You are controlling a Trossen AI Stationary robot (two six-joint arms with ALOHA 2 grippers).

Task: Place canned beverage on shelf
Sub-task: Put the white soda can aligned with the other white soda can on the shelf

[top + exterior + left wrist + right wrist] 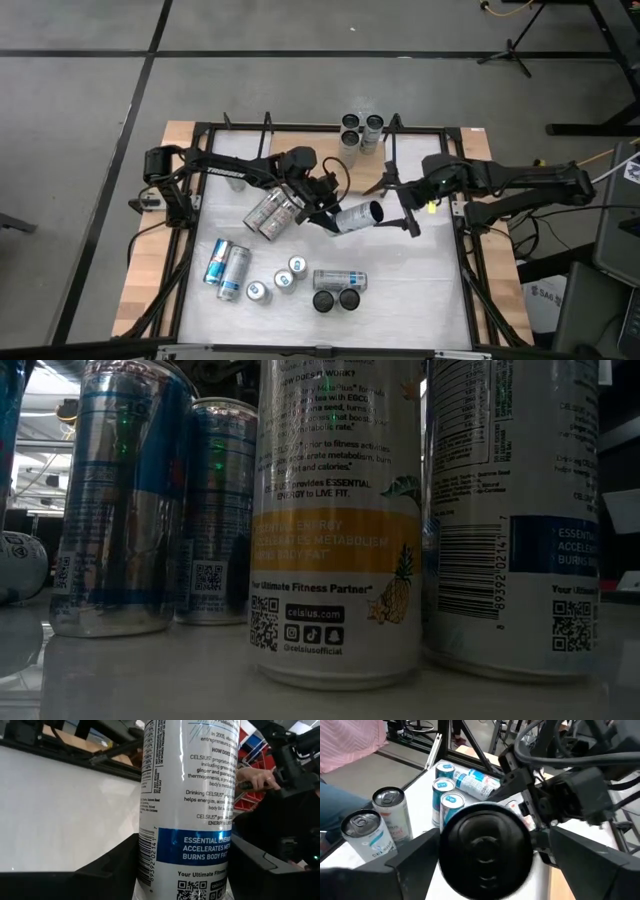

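The left gripper is clamped on one end of a white can, holding it on its side above the middle of the white tabletop. The right gripper sits at the can's dark opposite end with its fingers spread wide on either side of it; contact cannot be confirmed. The shelf lies just behind the can, between the two arms, its board mostly in view.

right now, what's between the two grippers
A white can, tipped sideways. The left gripper is shut on it, and its dark top sits between the open fingers of the right gripper. The high view shows this.
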